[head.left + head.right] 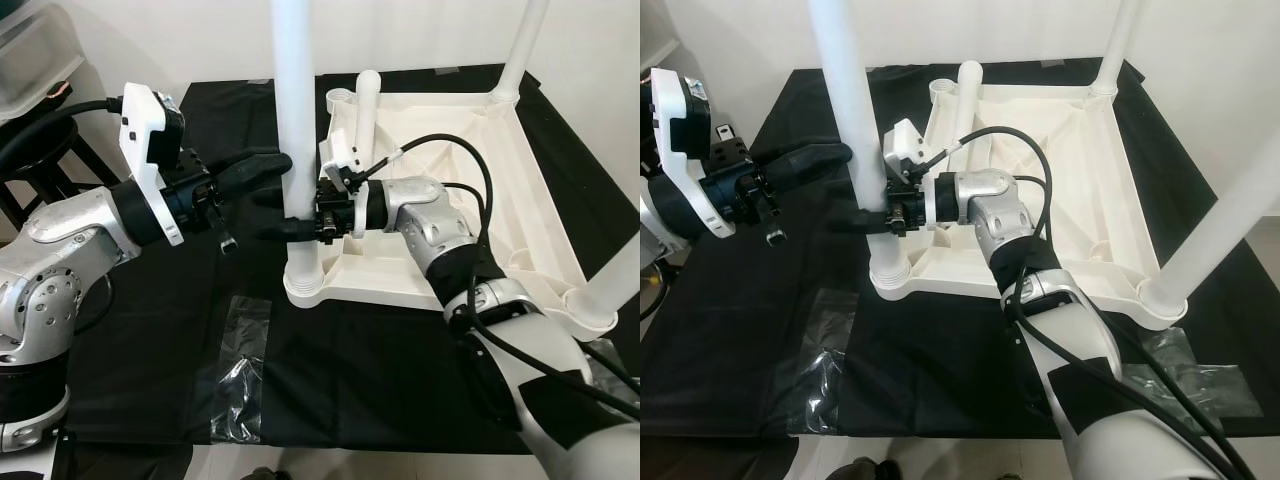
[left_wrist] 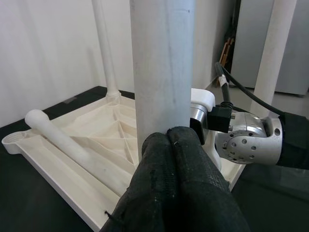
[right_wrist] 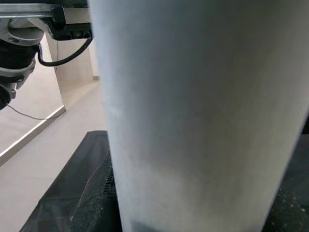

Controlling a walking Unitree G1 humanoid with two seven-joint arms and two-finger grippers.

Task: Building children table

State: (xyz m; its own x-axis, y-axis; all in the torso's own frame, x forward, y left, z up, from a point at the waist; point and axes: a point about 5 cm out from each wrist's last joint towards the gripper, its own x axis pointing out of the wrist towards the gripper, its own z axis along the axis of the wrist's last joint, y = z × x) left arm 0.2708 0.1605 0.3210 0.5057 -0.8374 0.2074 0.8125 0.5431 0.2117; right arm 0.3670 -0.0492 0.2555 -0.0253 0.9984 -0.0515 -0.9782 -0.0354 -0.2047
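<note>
A white plastic table [image 1: 480, 190] lies upside down on a black cloth. A white leg [image 1: 297, 120] stands upright in its near left corner socket [image 1: 303, 283]. My right gripper [image 1: 287, 230] reaches in from the table side and is shut on this leg low down, one black finger on each side. My left gripper [image 1: 272, 166] comes from the left, higher up. Its fingers [image 2: 174, 159] are shut together, with the tips pressed against the leg's side. Two other legs [image 1: 522, 50] [image 1: 618, 285] stand in the right corners. A loose leg [image 1: 364, 110] lies in the far left corner.
Clear plastic bags [image 1: 240, 365] lie on the cloth near its front edge. A small metal piece [image 1: 227, 242] hangs from the underside of my left gripper. A dark stool [image 1: 50, 150] and a clear bin [image 1: 30, 45] stand at the far left. More plastic wrap [image 1: 1200, 380] lies at the near right.
</note>
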